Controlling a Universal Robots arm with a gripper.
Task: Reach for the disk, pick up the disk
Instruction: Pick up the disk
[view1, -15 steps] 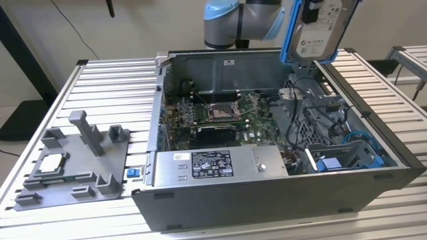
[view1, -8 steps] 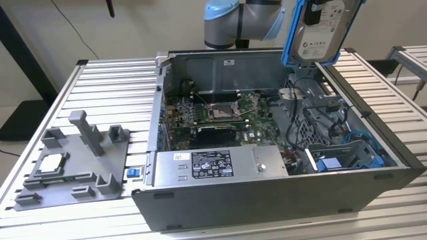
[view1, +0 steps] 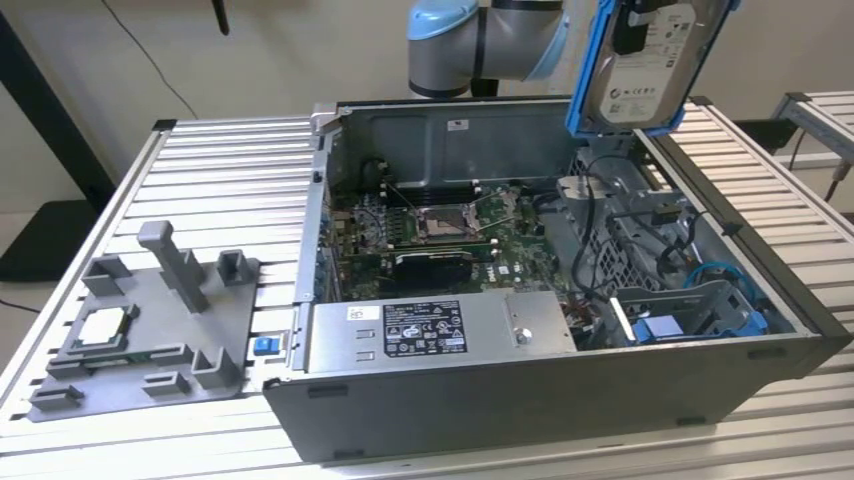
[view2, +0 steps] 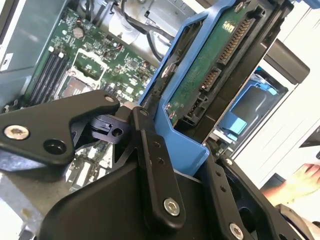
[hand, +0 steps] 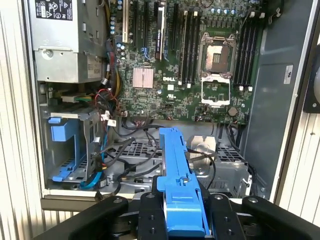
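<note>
The disk (view1: 650, 62), a silver drive with a white label in a blue frame, hung upright in the air above the open case (view1: 561, 400), at about one o'clock in the exterior view, its top cut off by the picture's edge. The gripper (hand: 181, 210) was clamped on the frame's edge, black fingers (hand: 150, 220) on either side in the first wrist view. The second wrist view showed the disk's green circuit-board underside (view2: 210, 70) and a person's hand (view2: 305, 182). The exterior view showed a grey fixture (view1: 147, 330) at nine o'clock, well apart, and the arm (view1: 481, 40) partly hidden behind the case.
</note>
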